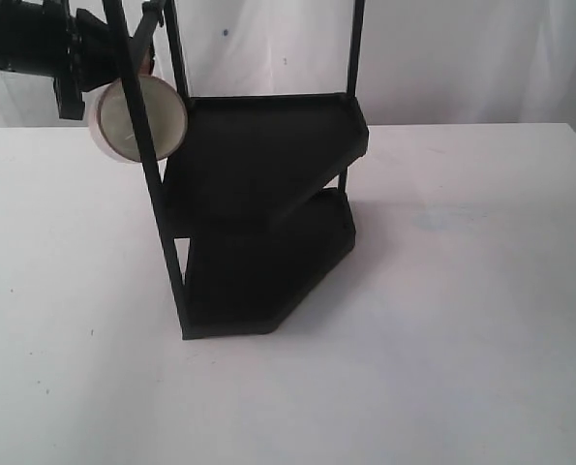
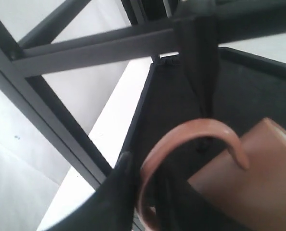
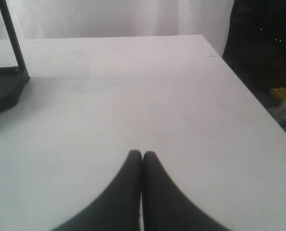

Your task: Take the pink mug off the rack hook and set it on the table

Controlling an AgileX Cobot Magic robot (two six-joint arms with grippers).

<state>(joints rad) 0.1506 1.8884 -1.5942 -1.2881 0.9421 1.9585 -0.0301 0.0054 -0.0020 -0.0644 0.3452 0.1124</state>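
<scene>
The pink mug [image 1: 137, 118] hangs high at the rack's [image 1: 268, 184] upper left, its cream inside facing the exterior camera. In the left wrist view its curved handle [image 2: 191, 132] still loops around the black rack hook [image 2: 199, 72], with the brownish body [image 2: 260, 178] beside it. My left gripper [image 2: 145, 173] is closing on the handle, one finger [image 2: 118, 192] outside the loop and one inside. The left arm [image 1: 31, 39] reaches in from the upper left. My right gripper [image 3: 142, 156] is shut on nothing, low over the white table [image 3: 133, 96].
The tall black two-shelf rack stands mid-table, its upright post [image 1: 147, 165] crossing in front of the mug. White tabletop [image 1: 442, 320] spreads to the right and front. The table's edge [image 3: 248, 91] and dark floor lie beyond the right gripper.
</scene>
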